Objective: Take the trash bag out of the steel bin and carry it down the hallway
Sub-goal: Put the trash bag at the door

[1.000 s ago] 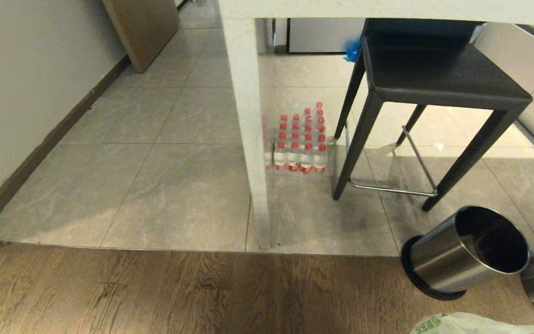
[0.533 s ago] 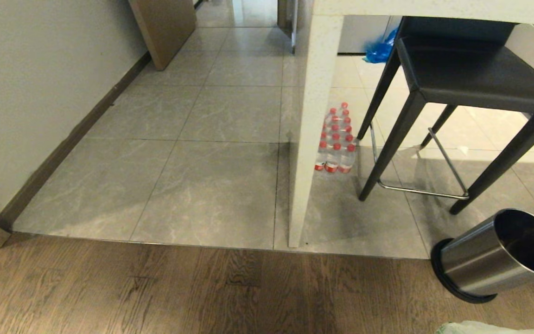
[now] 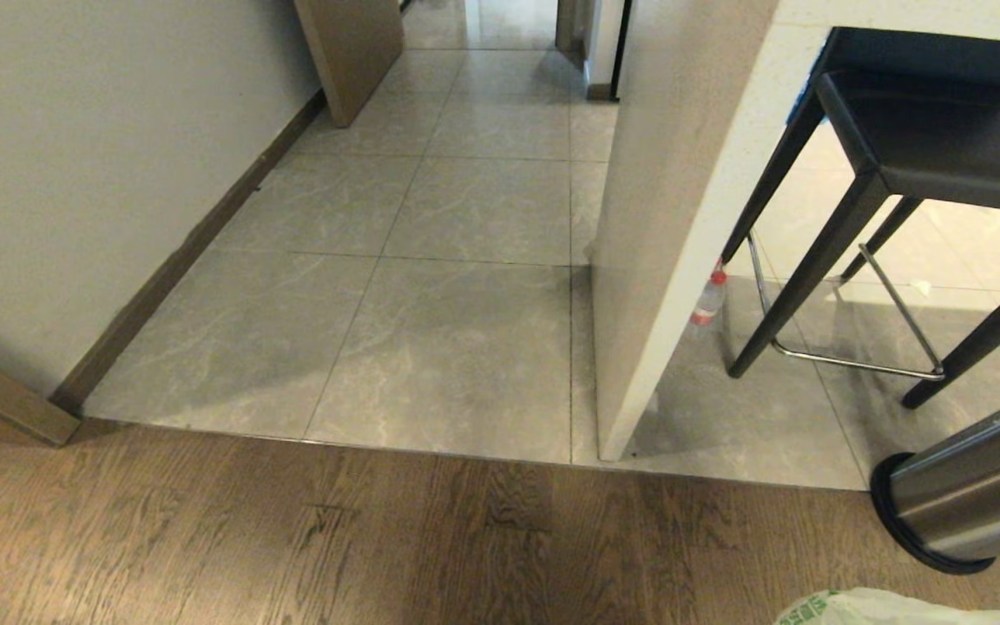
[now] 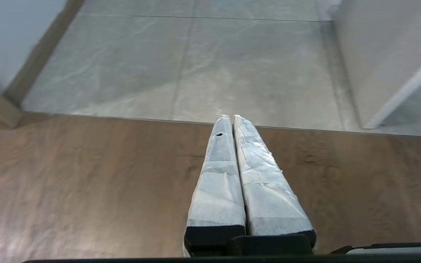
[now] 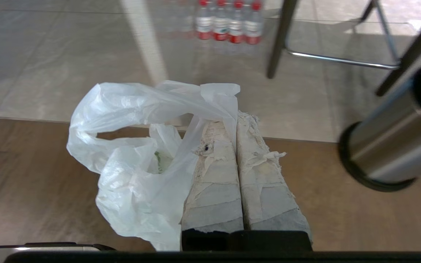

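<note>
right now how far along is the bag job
Done: the trash bag is out of the steel bin, which stands without it on the wood floor. In hand: the right gripper is shut on the bag's plastic; the left gripper is shut and empty. Left: the carry down the hallway, whose tiles lie ahead, not yet entered.

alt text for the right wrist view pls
The right hand, fingers shut, holds a thin whitish translucent plastic trash bag over brown wood flooring. A shiny round steel bin with a black ring stands tilted nearby.
</note>
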`<state>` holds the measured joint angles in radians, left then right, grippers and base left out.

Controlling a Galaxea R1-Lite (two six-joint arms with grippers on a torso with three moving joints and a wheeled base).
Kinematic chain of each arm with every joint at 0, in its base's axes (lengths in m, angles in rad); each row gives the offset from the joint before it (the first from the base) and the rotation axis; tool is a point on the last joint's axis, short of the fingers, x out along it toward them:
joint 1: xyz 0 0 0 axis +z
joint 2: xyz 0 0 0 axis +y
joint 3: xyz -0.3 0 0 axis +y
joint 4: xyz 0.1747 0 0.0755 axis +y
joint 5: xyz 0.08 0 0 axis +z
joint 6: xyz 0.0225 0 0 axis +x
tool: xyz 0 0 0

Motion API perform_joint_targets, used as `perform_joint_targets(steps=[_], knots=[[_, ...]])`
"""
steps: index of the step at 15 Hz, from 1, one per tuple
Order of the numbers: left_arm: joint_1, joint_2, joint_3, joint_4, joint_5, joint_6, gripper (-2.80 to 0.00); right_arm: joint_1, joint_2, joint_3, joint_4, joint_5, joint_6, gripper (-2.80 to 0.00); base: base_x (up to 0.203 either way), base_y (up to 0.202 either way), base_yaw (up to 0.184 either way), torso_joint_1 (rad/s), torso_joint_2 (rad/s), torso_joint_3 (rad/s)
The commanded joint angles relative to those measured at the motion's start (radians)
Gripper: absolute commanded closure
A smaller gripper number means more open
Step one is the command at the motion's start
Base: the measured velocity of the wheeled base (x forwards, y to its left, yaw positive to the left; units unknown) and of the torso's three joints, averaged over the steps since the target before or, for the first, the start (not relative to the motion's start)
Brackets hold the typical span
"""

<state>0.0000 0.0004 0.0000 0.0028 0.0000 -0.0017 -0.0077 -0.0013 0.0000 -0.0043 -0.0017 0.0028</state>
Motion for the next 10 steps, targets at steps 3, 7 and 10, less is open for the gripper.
perform_joint_targets(steps=[3, 7, 10], knots=[[0.000, 0.000, 0.000, 0.000, 0.000, 0.000, 0.00, 0.000, 0.001, 0.000, 0.000, 0.000, 0.000, 0.00, 0.000, 0.187, 0.010, 0.003, 0.00, 0.003], [0.000, 0.000, 0.000, 0.000, 0.000, 0.000, 0.00, 0.000, 0.001, 0.000, 0.000, 0.000, 0.000, 0.00, 0.000, 0.192, 0.010, 0.002, 0.00, 0.001], [0.000, 0.000, 0.000, 0.000, 0.000, 0.000, 0.00, -0.001, 0.001, 0.000, 0.000, 0.000, 0.000, 0.00, 0.000, 0.191, 0.009, 0.001, 0.00, 0.002]])
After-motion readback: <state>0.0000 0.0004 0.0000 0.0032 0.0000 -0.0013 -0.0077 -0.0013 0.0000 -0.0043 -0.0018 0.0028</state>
